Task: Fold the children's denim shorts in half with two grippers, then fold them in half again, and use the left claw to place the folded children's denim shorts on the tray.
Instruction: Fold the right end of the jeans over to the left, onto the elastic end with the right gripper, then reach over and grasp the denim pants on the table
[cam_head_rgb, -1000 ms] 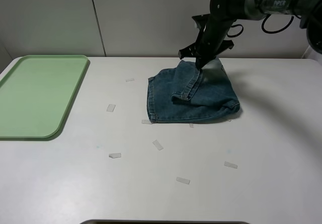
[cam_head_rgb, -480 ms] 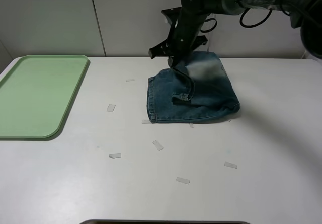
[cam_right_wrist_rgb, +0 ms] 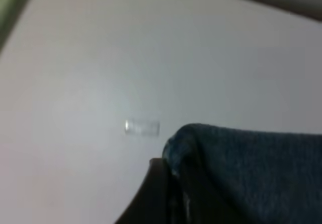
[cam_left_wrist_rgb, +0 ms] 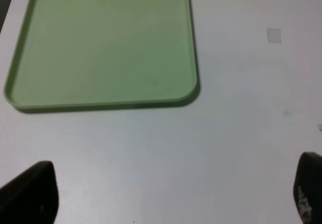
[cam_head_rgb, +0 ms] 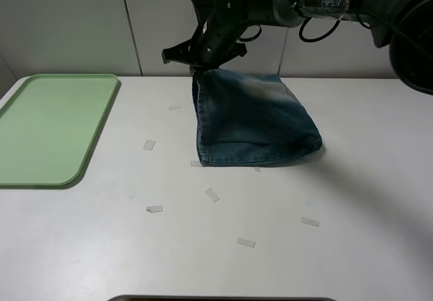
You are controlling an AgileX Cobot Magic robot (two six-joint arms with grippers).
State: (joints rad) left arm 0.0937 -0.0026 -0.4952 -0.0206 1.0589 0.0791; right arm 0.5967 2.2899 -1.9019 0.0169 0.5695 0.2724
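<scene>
Children's denim shorts (cam_head_rgb: 254, 122) lay folded on the white counter (cam_head_rgb: 352, 233), near its middle and toward the back wall, with the faded face uppermost. The light-green tray (cam_head_rgb: 47, 128) sat at the counter's left edge, well apart from the shorts and with nothing on it; the left wrist view showed its rounded corner and low rim (cam_left_wrist_rgb: 193, 85). The right arm reached across from the right side, and the right pincer (cam_head_rgb: 197, 70) was clenched on the far left corner of the shorts; the right wrist view showed the dark jaws (cam_right_wrist_rgb: 166, 181) pinching the rolled denim edge (cam_right_wrist_rgb: 251, 168) well above the counter. The left pincer (cam_left_wrist_rgb: 171, 189) was released, its two dark fingers (cam_left_wrist_rgb: 30, 194) spread wide over bare counter near the tray's corner, touching nothing. Small whitish tape strips (cam_head_rgb: 212, 194) were scattered over the counter in front of and beside the shorts, one (cam_right_wrist_rgb: 142, 127) lying near the gripped corner.
</scene>
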